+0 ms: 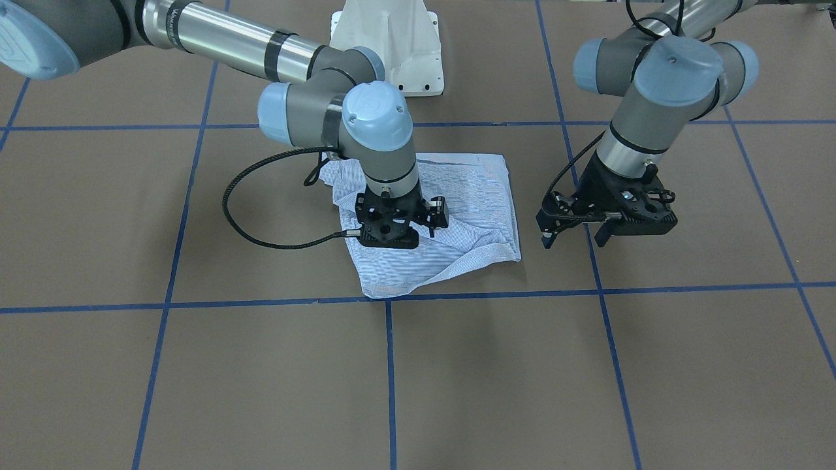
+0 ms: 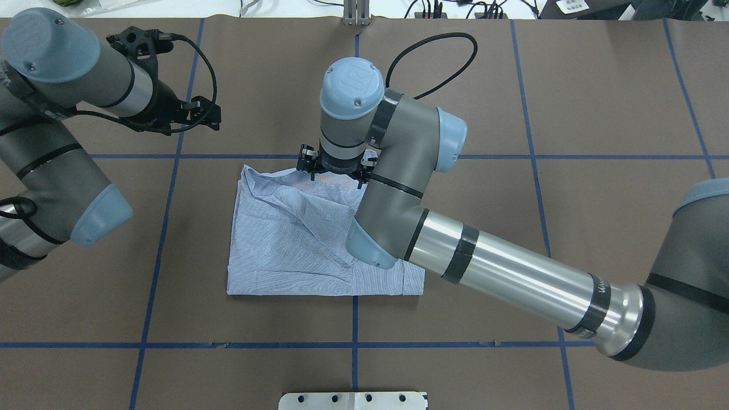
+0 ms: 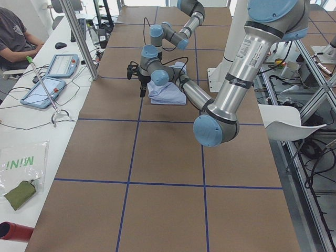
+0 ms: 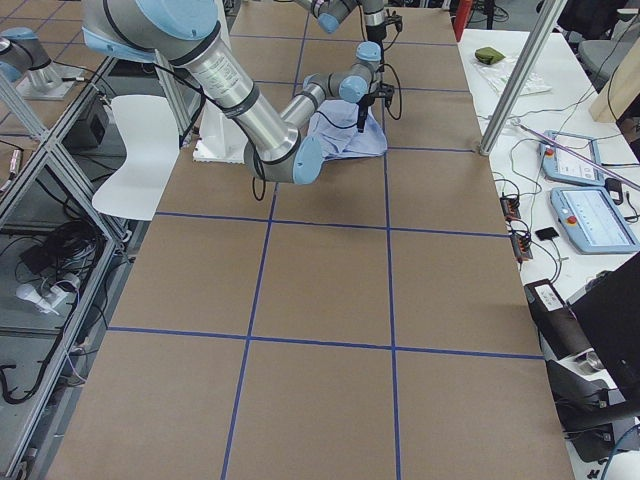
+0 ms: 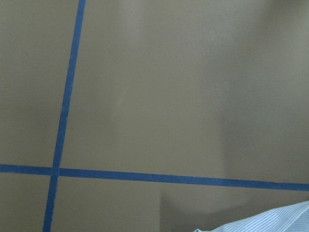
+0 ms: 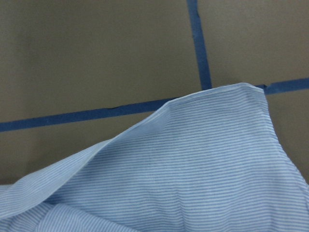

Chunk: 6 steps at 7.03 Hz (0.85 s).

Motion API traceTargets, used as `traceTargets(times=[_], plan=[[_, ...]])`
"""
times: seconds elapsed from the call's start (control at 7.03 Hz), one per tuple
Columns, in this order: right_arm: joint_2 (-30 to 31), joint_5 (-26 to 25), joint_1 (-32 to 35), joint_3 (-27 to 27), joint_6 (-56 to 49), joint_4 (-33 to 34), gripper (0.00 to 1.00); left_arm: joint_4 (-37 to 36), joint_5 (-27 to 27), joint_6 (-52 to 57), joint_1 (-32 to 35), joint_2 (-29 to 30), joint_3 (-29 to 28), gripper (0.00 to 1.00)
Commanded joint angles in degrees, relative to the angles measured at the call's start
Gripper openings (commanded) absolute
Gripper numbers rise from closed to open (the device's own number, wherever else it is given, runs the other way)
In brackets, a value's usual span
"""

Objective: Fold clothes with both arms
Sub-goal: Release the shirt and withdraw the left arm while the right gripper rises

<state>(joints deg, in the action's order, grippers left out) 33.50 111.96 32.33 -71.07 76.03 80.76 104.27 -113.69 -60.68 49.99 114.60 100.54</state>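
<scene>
A brown paper-covered table (image 1: 261, 378) marked into squares by blue tape lines (image 1: 390, 365) fills the foreground, bare on the operators' side. Further in lies the light-blue striped shirt (image 1: 467, 196), folded into a rumpled, roughly square bundle, its nearest corner touching a tape line just beside a crossing.

The right gripper (image 1: 390, 240) points straight down over the near part of the shirt – it is open and does not pinch the cloth. Its wrist camera shows a striped edge of cloth lying over a tape crossing. The left gripper (image 1: 575, 236) hangs above bare paper beside the shirt, apart from it, fingers spread and holding nothing.

Behind both arms stands the white pedestal base (image 1: 392, 46).

Seen from the table's end, a white bench (image 3: 21, 131) runs along the far side from the robot – two blue-framed tablets (image 3: 44, 90) and cables lie on it, and a seated person (image 3: 16, 37) is at its far end. A white chair (image 3: 286, 123) stands on the robot's side.
</scene>
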Motion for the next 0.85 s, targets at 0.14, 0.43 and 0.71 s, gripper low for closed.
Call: traceTargets(times=[0.14,0.43,0.71], plan=[[-5.1,-7.1,-3.3,7.7,-5.2,-2.1,1.00,-1.9,-1.3,9.6,6.0,-2.3,-0.2,1.00],[-8.2,-11.3,-3.9,13.9,-7.8,-7.4,1.00,-3.5,-1.3,12.3,8.3,-2.3,-0.5,1.00],[-8.5,-17.5,-3.7,17.4,-9.1,-14.2,1.00,-3.5,-1.4,12.3,8.4,-2.2,-0.5,1.00]])
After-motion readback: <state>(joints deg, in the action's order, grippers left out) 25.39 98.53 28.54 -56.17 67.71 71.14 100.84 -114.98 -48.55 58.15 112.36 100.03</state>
